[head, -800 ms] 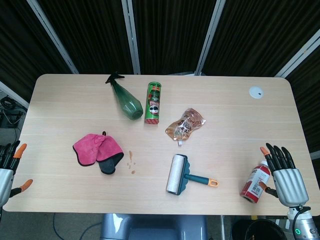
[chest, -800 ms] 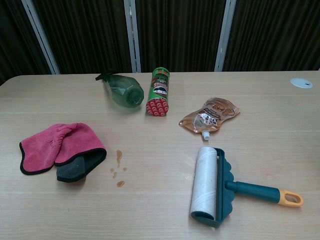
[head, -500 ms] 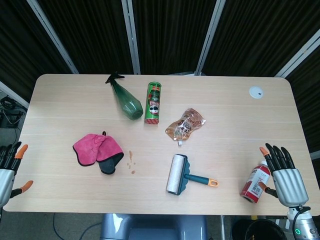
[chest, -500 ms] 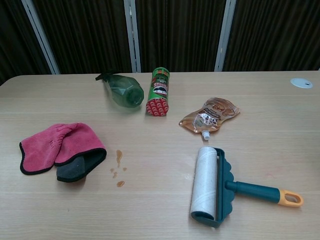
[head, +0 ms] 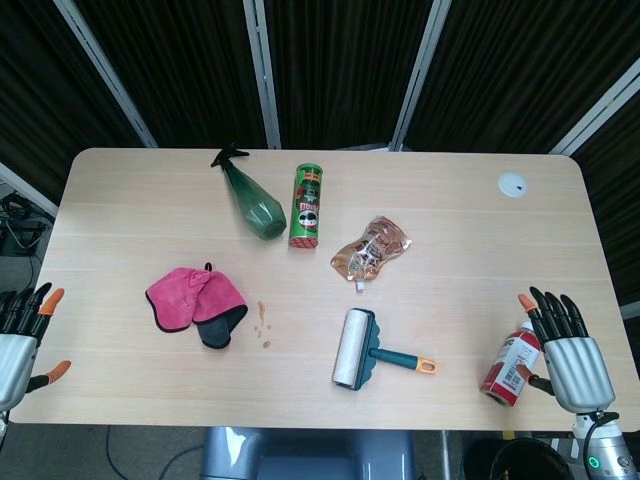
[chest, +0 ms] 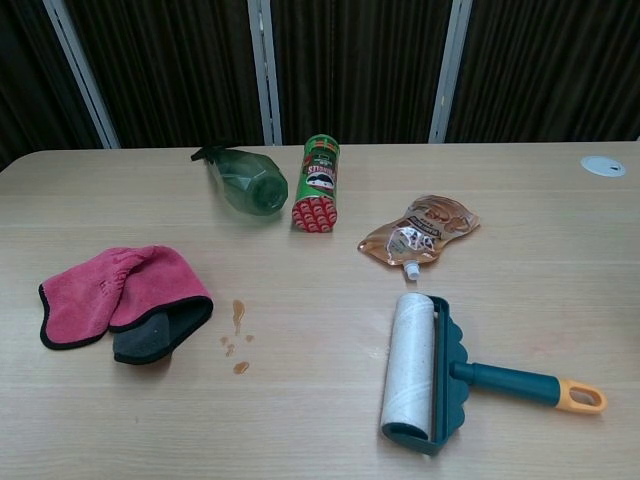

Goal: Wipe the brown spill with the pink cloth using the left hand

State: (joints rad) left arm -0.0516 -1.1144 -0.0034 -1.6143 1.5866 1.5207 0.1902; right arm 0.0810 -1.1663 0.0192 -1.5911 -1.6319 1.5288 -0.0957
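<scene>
Pink cloth [head: 194,305] lies beside brown spill [head: 263,325] (untouched).

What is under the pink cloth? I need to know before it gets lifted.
The pink cloth's own dark grey underside shows where it is folded at its right front edge, near the brown spill. Anything further beneath is covered.

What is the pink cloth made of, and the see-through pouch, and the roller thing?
The pink cloth looks like soft, fuzzy fabric, maybe microfibre: it is folded and rumpled, with a dark edge. The pouch looks like thin shiny plastic film, crinkled and glinting. The roller seems to be a pale paper roll, and its teal handle looks like smooth plastic.
</scene>
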